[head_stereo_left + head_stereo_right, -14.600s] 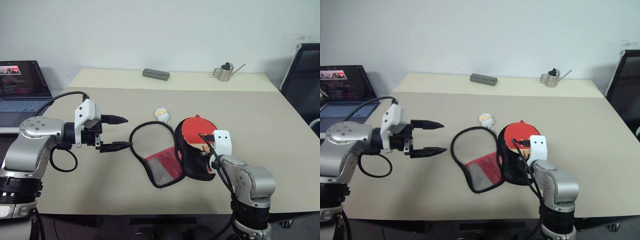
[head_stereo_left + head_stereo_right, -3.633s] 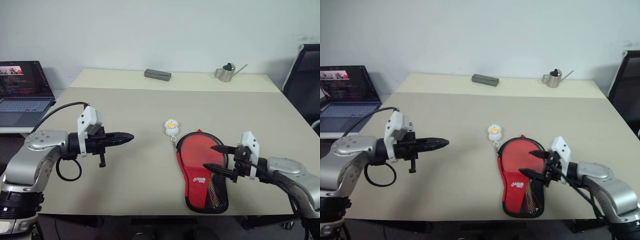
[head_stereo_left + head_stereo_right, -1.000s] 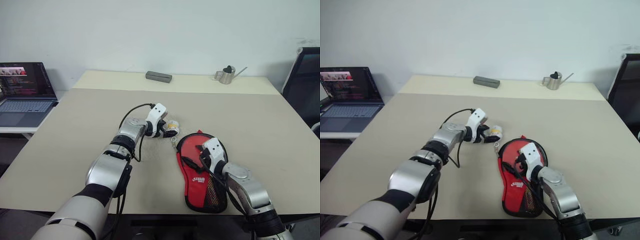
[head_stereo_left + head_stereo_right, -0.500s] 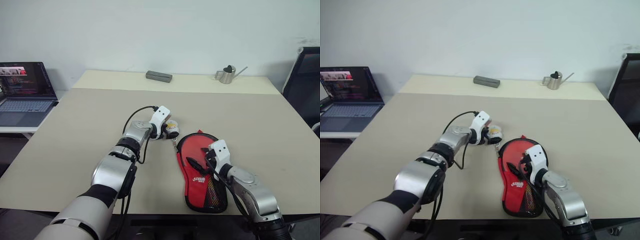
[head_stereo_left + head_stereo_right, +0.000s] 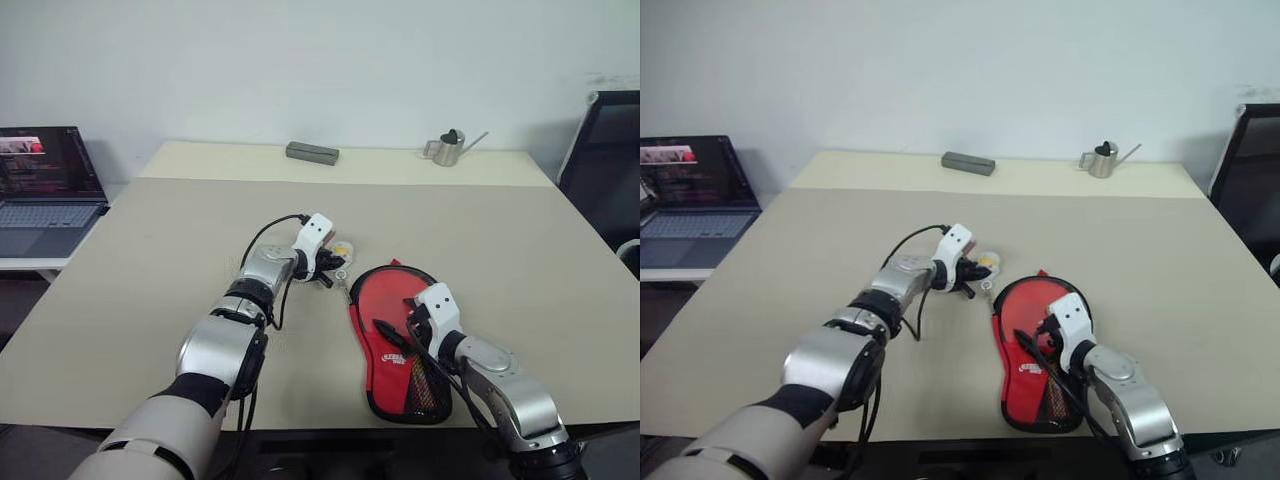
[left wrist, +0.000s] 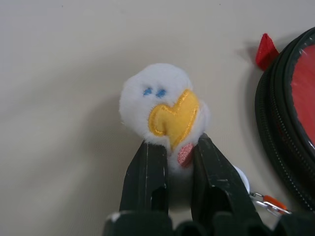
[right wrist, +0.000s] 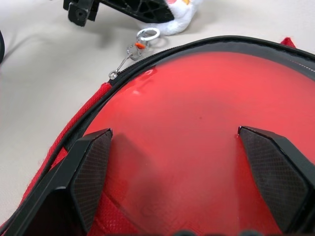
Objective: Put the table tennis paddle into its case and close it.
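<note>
The case [image 5: 400, 335] lies flat on the tabletop [image 5: 150, 260], red front up, round end toward 12 o'clock and the narrow end with the black mesh pocket [image 5: 428, 385] toward 6 o'clock, close to the near edge. Its zip appears run round the round end; a small red tab [image 6: 266, 49] projects at the top. The table tennis paddle cannot be seen apart from the case.

The left tool [image 6: 178, 162] is at 10 o'clock from the case's round end. Its fingers are pressed onto the lower part of a small white plush duck charm [image 6: 162, 110] with blue eyes and a yellow beak, pinching it. The charm rests on the tabletop just beside the case's rim. A short metal chain with a ring [image 7: 146, 34] runs from the charm to the zip at the case's edge.

The right tool [image 7: 179, 172] is over the red front of the case, its two fingers spread wide, one toward each side of the round face. Whether the fingertips touch the fabric cannot be told.

At the far edge, 12 o'clock, lie a grey rectangular block [image 5: 312, 152] and, toward 1 o'clock, a small metal watering can [image 5: 447, 147]. A laptop [image 5: 45, 190] stands open at 9 o'clock on a separate surface. A black chair [image 5: 600, 160] stands at 3 o'clock
</note>
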